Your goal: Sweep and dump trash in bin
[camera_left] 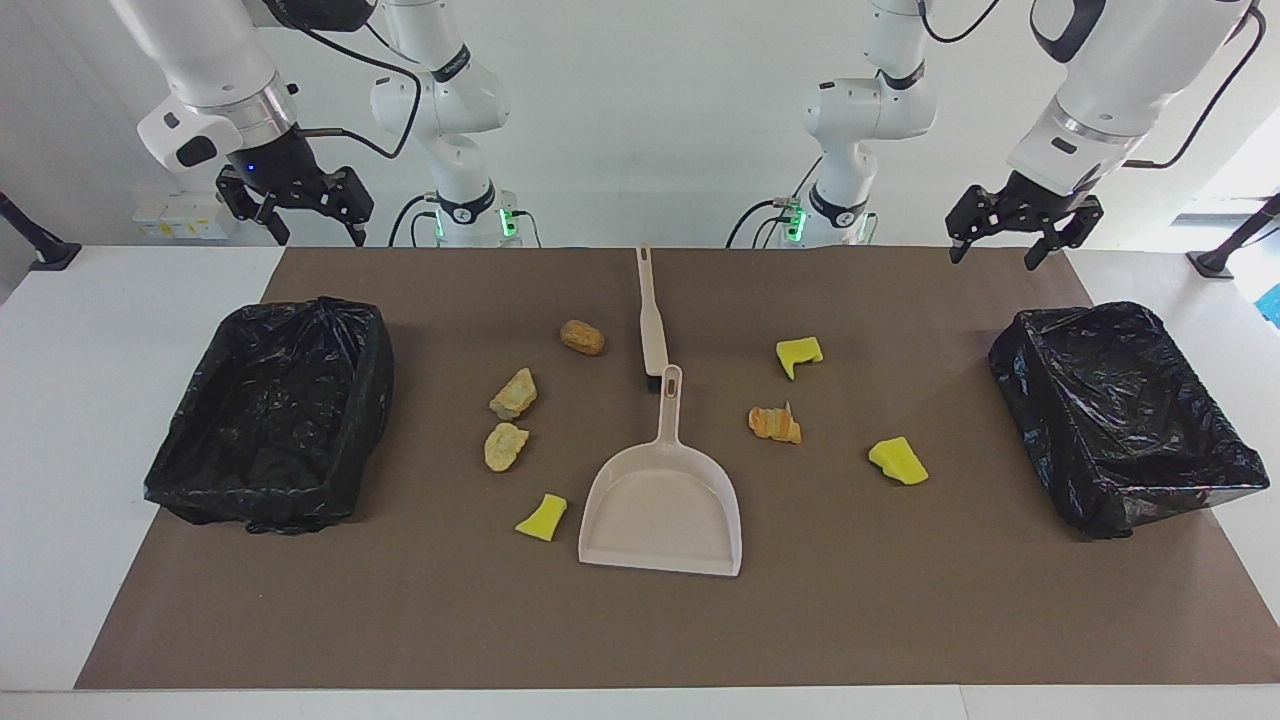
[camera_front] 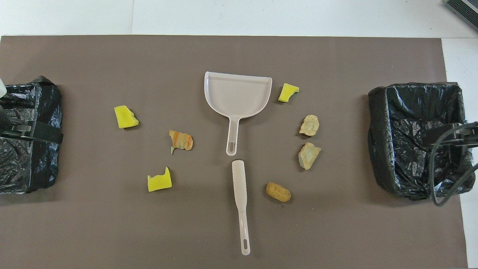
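- The left gripper (camera_left: 1020, 243) hangs in the air with its fingers spread and nothing between them, over the black-bagged bin at the left arm's end of the table
- The right gripper (camera_left: 297, 212) also hangs empty with its fingers apart, above the black-bagged bin at the right arm's end
- The trash lies in seven scraps on the brown mat (camera_left: 900, 600), scattered around the dustpan and brush
- Toward the left arm's end lie a yellow sponge chunk (camera_left: 799, 354), an orange-streaked lump (camera_left: 775, 424) and a second yellow sponge chunk (camera_left: 898, 461), each apart from the others
- Toward the right arm's end lie a brown bread-like lump (camera_left: 582, 337) near the brush, two tan lumps (camera_left: 513, 394) (camera_left: 505, 446) just beside each other, and a third yellow sponge chunk (camera_left: 542, 517) close to the dustpan's wide end
- The beige dustpan (camera_left: 662, 510) lies flat mid-table, its handle pointing toward the robots
- The beige brush (camera_left: 651, 315) lies in line with it, nearer the robots, its head by the dustpan's handle tip
- Two bins lined with black bags stand at the ends of the mat, one (camera_left: 1120, 415) at the left arm's end, one (camera_left: 275, 410) at the right arm's; no scrap shows in either
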`<state>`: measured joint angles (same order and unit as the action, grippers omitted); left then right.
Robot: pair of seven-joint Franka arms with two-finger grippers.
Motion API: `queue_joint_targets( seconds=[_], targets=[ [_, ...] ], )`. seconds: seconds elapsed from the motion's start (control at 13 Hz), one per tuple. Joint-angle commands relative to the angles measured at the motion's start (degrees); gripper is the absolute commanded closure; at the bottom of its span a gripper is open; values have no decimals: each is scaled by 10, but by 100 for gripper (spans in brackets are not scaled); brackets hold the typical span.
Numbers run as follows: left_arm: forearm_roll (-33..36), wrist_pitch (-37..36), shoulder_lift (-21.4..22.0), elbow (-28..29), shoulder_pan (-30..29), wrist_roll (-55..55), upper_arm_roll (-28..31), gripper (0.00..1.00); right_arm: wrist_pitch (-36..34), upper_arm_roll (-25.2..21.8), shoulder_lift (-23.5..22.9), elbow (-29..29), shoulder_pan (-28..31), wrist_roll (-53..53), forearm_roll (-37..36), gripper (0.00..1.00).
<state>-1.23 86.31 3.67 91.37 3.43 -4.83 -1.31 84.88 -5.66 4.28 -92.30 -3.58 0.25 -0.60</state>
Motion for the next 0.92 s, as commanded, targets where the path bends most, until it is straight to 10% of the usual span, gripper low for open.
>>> queue_joint_targets(
  seconds=[0.0, 0.84],
  targets=[
    [6, -25, -7, -23, -2, -4, -2, 0, 0, 0, 7, -7, 4, -12, 14, 0],
    [-3, -23, 0, -8, 5, 3, -4, 0, 0, 0, 7, -8, 4, -12, 14, 0]
  ],
)
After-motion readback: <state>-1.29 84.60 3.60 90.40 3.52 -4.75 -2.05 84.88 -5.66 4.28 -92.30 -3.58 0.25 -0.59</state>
